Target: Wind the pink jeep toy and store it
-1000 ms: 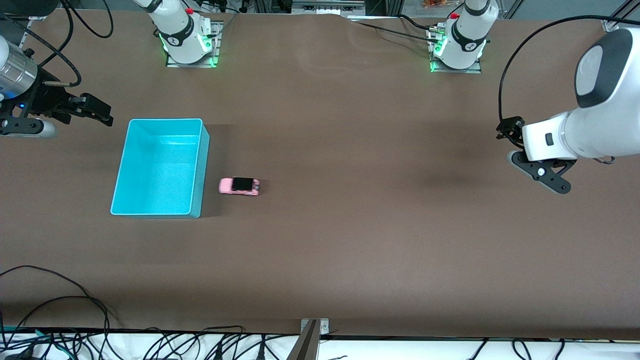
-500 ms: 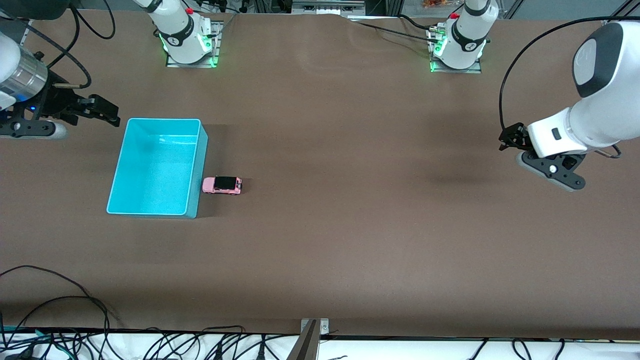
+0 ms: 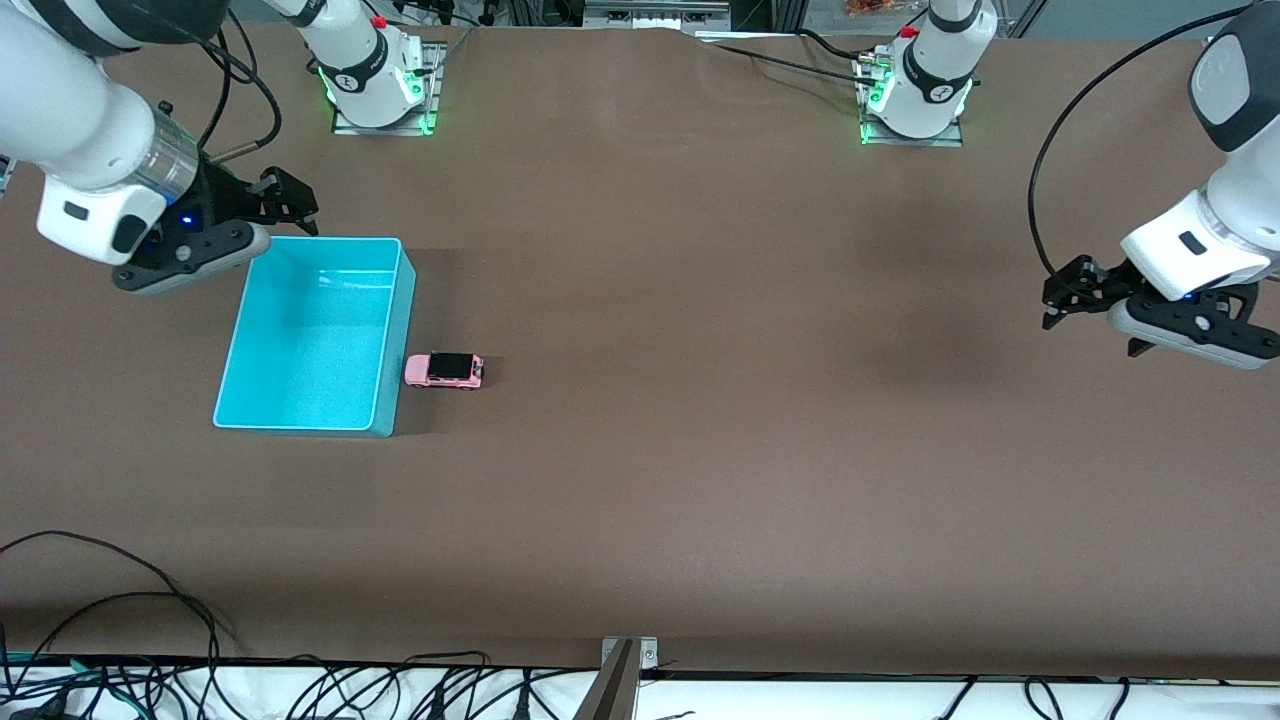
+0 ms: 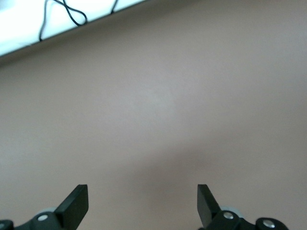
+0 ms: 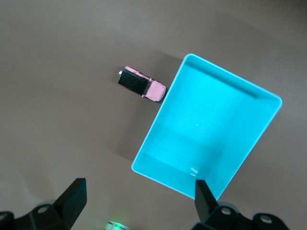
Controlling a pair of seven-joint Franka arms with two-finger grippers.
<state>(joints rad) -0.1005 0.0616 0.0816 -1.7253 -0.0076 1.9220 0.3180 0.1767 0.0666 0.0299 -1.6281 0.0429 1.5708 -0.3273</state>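
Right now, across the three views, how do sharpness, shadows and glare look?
Front view: evenly lit and sharp; the cyan bin and pink jeep toy cast soft shadows toward the left arm's end. Left wrist view: soft, bare table with a washed-out bright strip at the edge, left pincer open. Right wrist view: the bin and toy are clear; right pincer open.

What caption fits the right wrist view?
Open right gripper above the cyan bin, pink jeep on the table against its outer wall.
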